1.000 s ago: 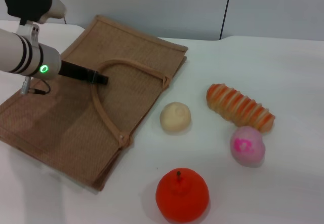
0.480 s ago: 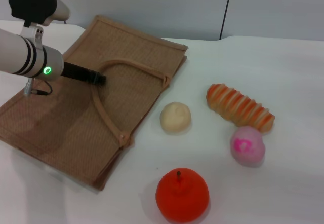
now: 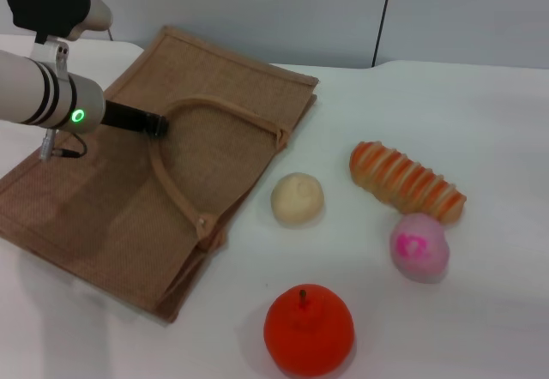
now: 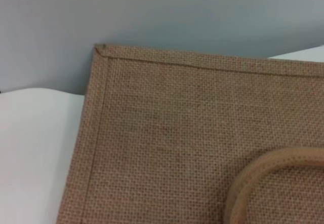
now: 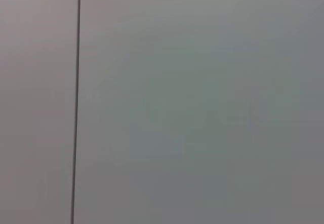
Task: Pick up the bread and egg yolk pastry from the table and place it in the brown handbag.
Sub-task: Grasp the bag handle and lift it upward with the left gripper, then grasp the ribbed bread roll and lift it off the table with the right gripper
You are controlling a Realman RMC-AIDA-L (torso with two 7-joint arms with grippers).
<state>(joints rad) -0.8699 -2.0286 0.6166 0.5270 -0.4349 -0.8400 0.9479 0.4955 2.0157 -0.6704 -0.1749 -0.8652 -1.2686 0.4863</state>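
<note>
Head view: the brown handbag (image 3: 171,173) lies flat on the white tabletop (image 3: 480,139), and nothing has gone into it yet. The egg yolk pastry (image 3: 298,198) sits on the tabletop just beside the handbag's open edge. The bread (image 3: 407,182) lies farther from the handbag, beyond the pastry, with a pink ball (image 3: 419,246) touching or nearly touching its nearer end. A red-orange fruit (image 3: 309,329) stands near the handbag's front corner. So both picks and both placements are left; the present step looks like opening the bag. The left end effector (image 3: 154,125) is over the handbag at the top of the upper handle loop (image 3: 184,152); it seems to be pinching the strap, but how far apart its fingers stand I cannot tell. Compared with a second ago, the end effector has drawn back toward the arm's side of the handbag and the handle loop has followed it, its lower end and the bag's top layer sliding slightly; the food has not moved.

Left wrist view: only the handbag's weave, a stitched corner and a curve of handle.

Right wrist view: a blank grey wall; the right end effector is out of sight, parked away from the handbag.
</note>
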